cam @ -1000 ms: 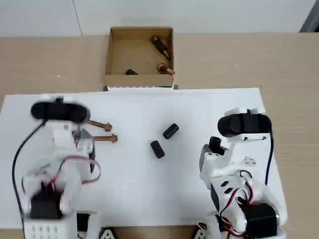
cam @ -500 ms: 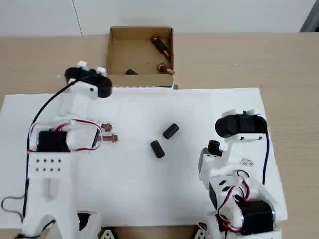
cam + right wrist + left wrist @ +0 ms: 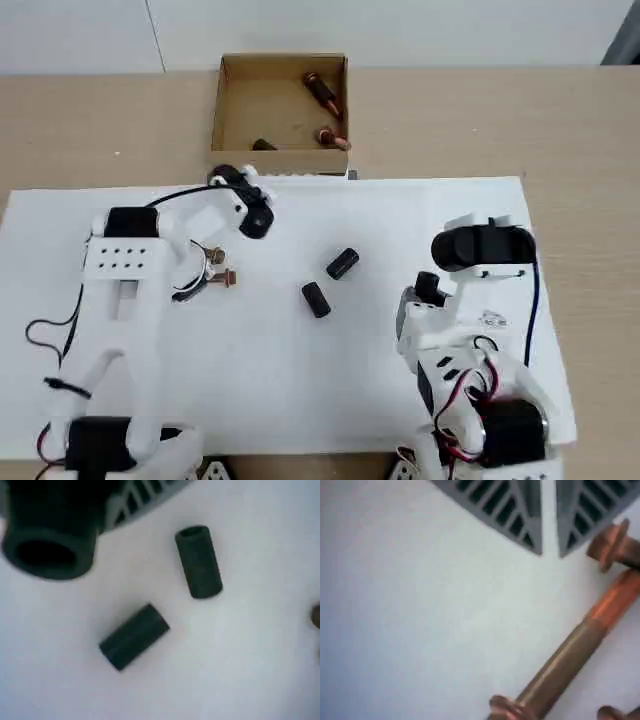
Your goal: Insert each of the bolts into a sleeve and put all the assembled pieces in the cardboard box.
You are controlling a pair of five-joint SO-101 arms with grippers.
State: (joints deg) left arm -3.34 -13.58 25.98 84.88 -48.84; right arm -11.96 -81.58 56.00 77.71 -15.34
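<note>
Three copper bolts (image 3: 222, 268) lie on the white sheet, partly under my left arm (image 3: 130, 255). In the left wrist view my left gripper (image 3: 549, 547) hangs just above them. Its grey ribbed fingers (image 3: 512, 510) are almost together with nothing between them, close to one bolt head (image 3: 609, 547); the other two bolts lie nearby. My right gripper (image 3: 426, 292) is shut on a black sleeve (image 3: 50, 542) held off the sheet. Two loose black sleeves (image 3: 343, 264) (image 3: 316, 299) lie mid-sheet, also seen as a sleeve (image 3: 199, 562) and a sleeve (image 3: 134, 636).
The cardboard box (image 3: 216, 110) stands at the back beyond the sheet's far edge. It holds two assembled copper-and-black pieces (image 3: 323, 90) (image 3: 333, 138) and a dark piece (image 3: 264, 145). Bare white sheet lies in front of the sleeves.
My left arm rose from the bolts toward the box's front, and has come back down over them. My right arm has barely shifted and keeps its sleeve.
</note>
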